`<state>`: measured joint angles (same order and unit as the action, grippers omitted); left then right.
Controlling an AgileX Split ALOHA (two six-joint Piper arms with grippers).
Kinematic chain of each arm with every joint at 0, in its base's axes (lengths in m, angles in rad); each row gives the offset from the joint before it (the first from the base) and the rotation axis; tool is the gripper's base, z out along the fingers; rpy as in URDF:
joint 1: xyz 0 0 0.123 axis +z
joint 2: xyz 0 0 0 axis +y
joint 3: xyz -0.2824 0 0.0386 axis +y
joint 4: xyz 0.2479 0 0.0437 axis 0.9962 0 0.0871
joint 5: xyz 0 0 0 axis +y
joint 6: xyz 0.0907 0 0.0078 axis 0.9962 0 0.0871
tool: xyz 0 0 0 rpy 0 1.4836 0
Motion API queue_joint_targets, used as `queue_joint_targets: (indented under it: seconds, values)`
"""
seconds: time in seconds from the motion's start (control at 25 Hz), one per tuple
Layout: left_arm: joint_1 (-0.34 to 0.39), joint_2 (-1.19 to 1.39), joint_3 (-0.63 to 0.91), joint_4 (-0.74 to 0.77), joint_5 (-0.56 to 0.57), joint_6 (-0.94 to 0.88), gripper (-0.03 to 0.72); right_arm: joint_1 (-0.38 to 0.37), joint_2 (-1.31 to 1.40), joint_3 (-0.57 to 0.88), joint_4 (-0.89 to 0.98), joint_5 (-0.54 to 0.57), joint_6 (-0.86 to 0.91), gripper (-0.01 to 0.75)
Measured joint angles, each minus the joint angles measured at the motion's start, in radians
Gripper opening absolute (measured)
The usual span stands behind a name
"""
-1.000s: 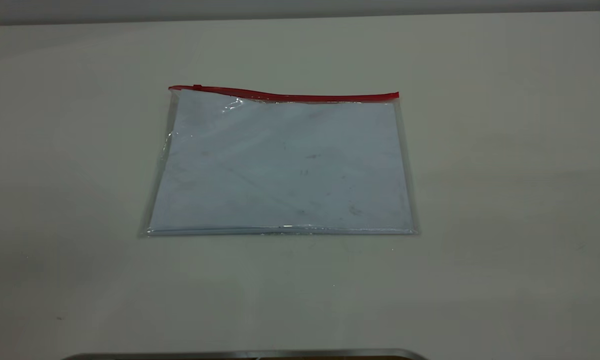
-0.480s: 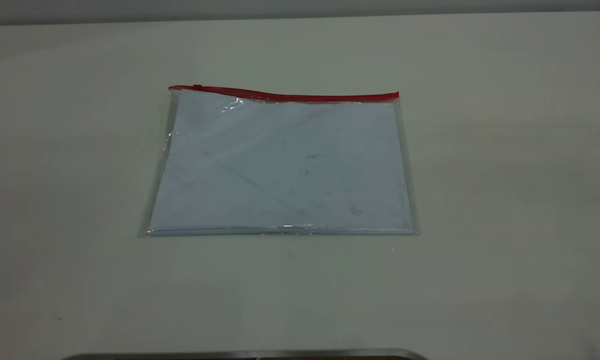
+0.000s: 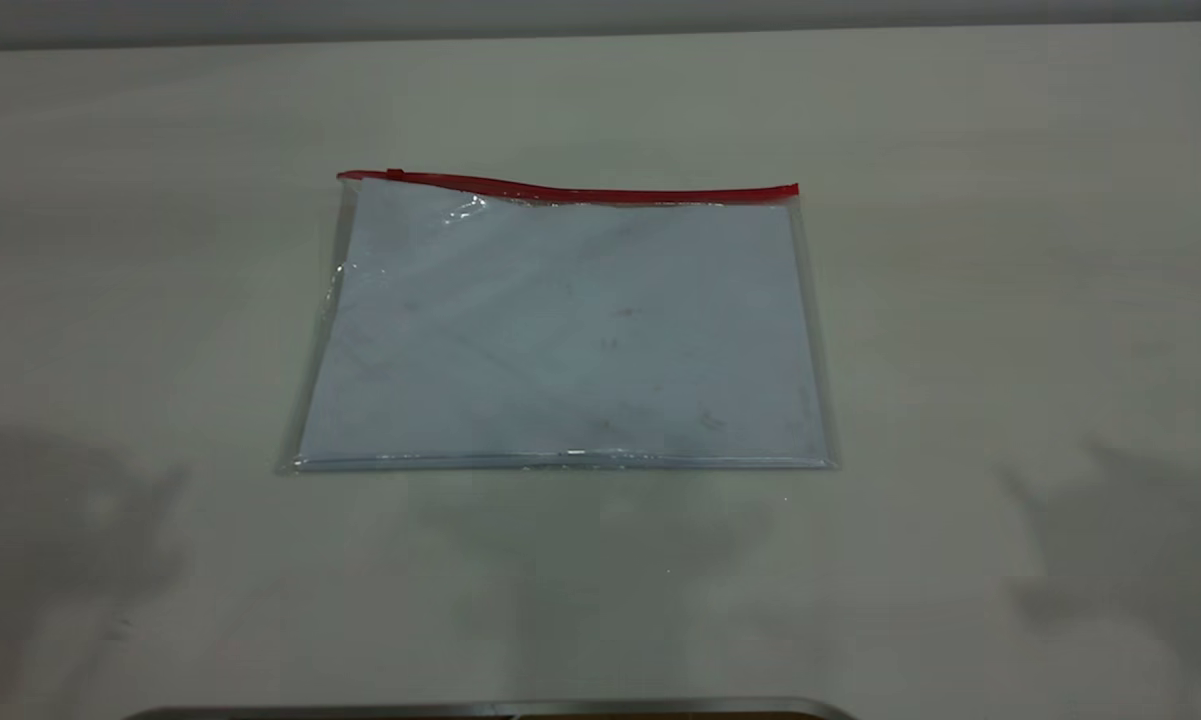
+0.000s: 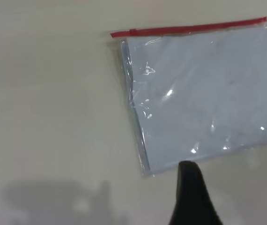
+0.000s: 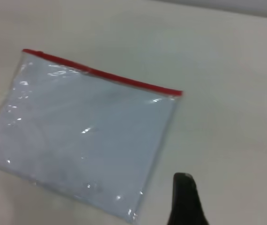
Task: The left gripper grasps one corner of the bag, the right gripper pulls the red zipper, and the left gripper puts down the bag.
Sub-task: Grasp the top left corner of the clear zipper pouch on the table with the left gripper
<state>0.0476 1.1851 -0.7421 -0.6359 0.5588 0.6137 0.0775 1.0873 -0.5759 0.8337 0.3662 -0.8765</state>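
Observation:
The bag [image 3: 560,330] lies flat on the pale table, with pale blue-white sheets showing through the clear plastic. The red zipper [image 3: 570,190] runs along its far long edge, and the slider tab [image 3: 395,174] sits near the left end by the corner of the bag [image 3: 345,180]. Neither gripper shows in the exterior view. In the left wrist view the left gripper's black tip [image 4: 189,187] hovers just off the bag [image 4: 203,93], near its plain long edge. In the right wrist view the right gripper's black tip [image 5: 184,197] hovers beside the bag's [image 5: 82,136] short side.
The table's far edge [image 3: 600,35] runs along the top of the exterior view. A dark metal rim [image 3: 490,710] lies at the near edge. Soft arm shadows fall on the table at lower left [image 3: 60,520] and lower right [image 3: 1110,540].
Soft shadows have appeared on the table at lower left, lower right and in front of the bag. The bag has not moved.

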Motion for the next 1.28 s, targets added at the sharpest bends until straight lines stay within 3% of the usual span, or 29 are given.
queue_joint_targets:
  seconds: [0.28,0.6,0.96,1.28]
  values:
    - [0.000,0.447,-0.207,-0.217,-0.049,0.273,0.534,0.000,0.340,-0.160,0.307,0.058,-0.354,0.557]
    - [0.000,0.859,-0.483,-0.363,-0.026,0.390,0.534,0.000,0.566,-0.267,0.548,0.135,-0.580,0.557]
    - [-0.001,1.195,-0.750,-0.377,0.041,0.413,0.534,0.000,0.607,-0.276,0.621,0.135,-0.674,0.557]
    - [-0.046,1.356,-0.847,-0.466,0.056,0.466,0.534,0.000,0.607,-0.278,0.623,0.134,-0.687,0.557]
